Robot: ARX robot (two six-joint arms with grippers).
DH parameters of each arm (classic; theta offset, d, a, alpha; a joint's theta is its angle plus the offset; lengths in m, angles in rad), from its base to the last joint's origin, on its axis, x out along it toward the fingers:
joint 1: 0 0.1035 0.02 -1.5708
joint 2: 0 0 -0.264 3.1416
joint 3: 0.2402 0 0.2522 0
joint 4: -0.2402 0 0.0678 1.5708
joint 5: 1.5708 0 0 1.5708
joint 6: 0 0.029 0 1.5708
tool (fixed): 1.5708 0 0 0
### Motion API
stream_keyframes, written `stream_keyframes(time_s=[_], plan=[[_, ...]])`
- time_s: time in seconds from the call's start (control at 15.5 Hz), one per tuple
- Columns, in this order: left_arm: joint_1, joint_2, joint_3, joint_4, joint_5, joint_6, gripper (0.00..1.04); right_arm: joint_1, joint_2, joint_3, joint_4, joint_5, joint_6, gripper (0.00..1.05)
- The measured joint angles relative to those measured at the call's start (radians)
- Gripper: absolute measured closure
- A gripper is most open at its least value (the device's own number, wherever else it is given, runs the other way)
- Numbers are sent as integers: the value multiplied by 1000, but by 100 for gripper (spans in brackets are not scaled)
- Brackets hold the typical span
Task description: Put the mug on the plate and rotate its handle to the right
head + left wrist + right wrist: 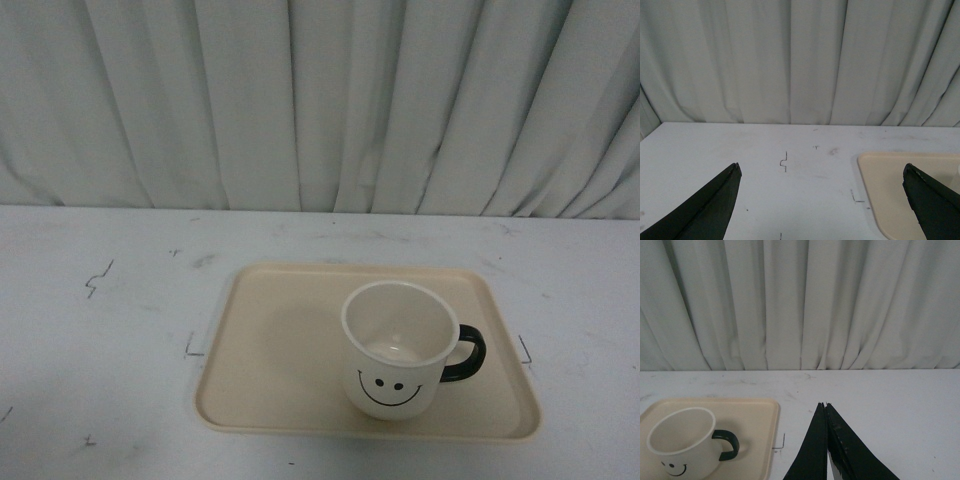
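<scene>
The cream-white mug (395, 350) stands upright on the right half of the beige plate (270, 340), smiley face toward me. Its black handle (467, 353) points right. Neither arm shows in the front view. In the left wrist view my left gripper (821, 170) is open over bare table, with the plate's corner (890, 185) by its one finger. In the right wrist view my right gripper (824, 405) is shut on nothing, over the table beside the plate (760, 415); the mug (682, 442) and its handle (726, 444) sit apart from it.
A white table (100, 350) with small black pen marks (98, 280) carries the plate. A pale pleated curtain (320, 100) hangs along the table's far edge.
</scene>
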Motion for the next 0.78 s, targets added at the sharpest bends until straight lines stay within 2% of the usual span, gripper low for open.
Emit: stream_keyframes(time_s=[0.06, 0.13, 0.32, 0.78], plan=[[0, 0, 0, 0, 0, 0, 7, 0, -31, 0, -46, 0, 0, 103], [0, 0, 0, 0, 0, 0, 7, 0, -129, 0, -182, -2, 0, 103], [0, 0, 0, 0, 1, 0, 7, 0, -173, 0, -185, -2, 0, 103], [0, 0, 0, 0, 0, 0, 7, 0, -174, 0, -183, -2, 0, 18]])
